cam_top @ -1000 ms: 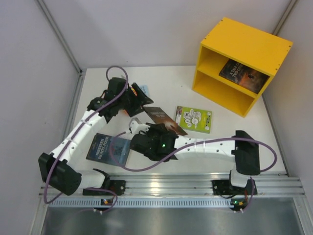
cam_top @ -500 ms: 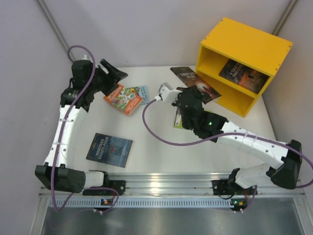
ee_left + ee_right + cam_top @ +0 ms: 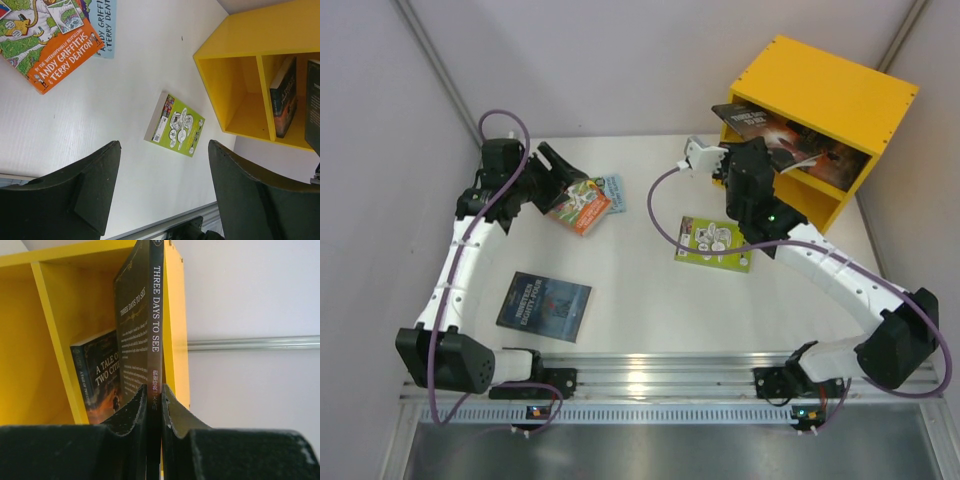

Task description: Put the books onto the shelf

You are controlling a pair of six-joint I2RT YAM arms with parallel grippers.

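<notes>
The dark book (image 3: 156,325) is held roughly flat, clamped at the near end of its spine between the right gripper's (image 3: 153,390) fingers, which are pressed together on it. Straight ahead of those fingers it reaches into the mouth of the yellow shelf's (image 3: 25,365) upper compartment, close beside one wall; whether it touches cannot be told. Farther ahead and off to one side, a second dark book (image 3: 100,375) lies flat inside the same compartment. A good finish would be to push straight in, keep clear of that wall and the second book, and let go only once the board carries the weight. The left gripper (image 3: 563,172), jaws apart and empty, hovers by the orange book (image 3: 578,205).
</notes>
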